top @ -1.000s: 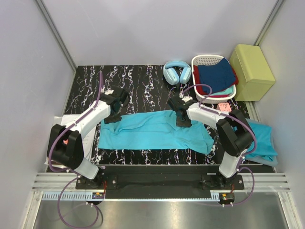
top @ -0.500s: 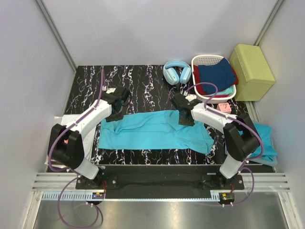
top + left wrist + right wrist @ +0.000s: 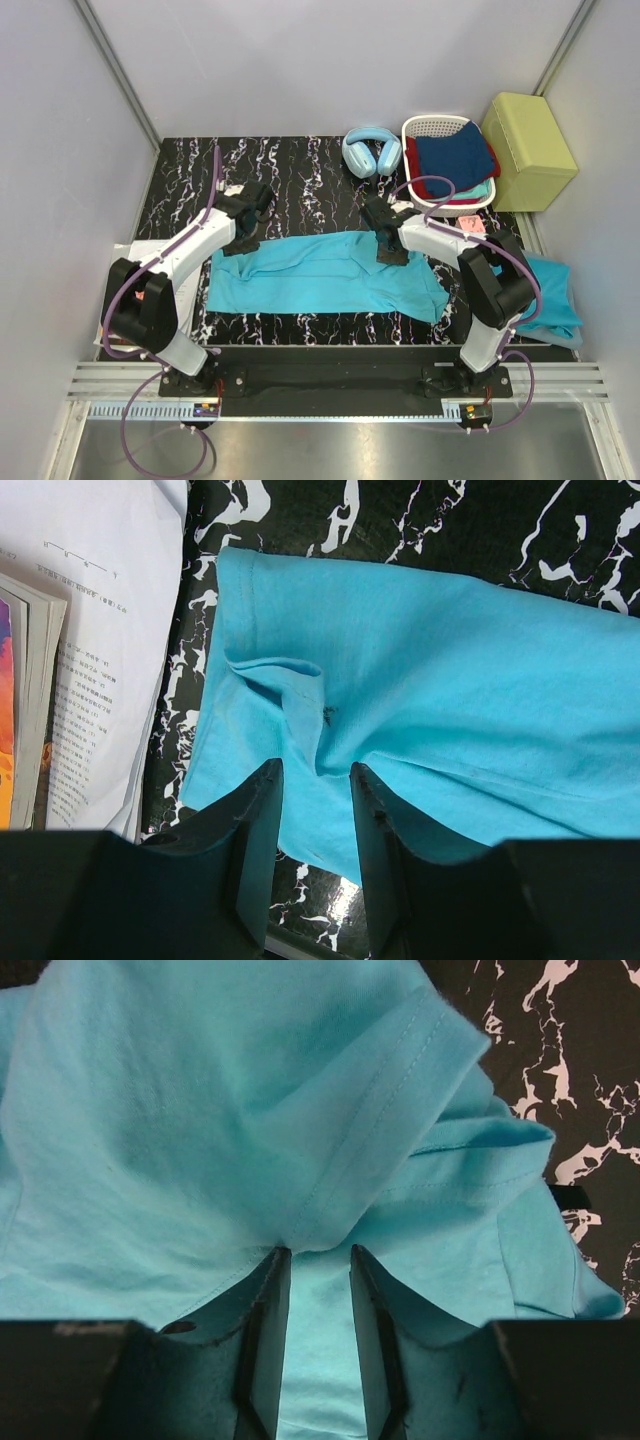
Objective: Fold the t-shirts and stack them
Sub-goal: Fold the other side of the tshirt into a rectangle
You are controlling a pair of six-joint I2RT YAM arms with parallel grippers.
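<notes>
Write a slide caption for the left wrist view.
Left end effector hovering over a raised fold of the turquoise t-shirt on the black marbled table, printed papers alongside.

Both arms reach forward, elbows bent; the left pincer (image 3: 315, 770) is over the far left corner of the t-shirt (image 3: 320, 275), the right pincer (image 3: 320, 1252) over its far right edge.
</notes>
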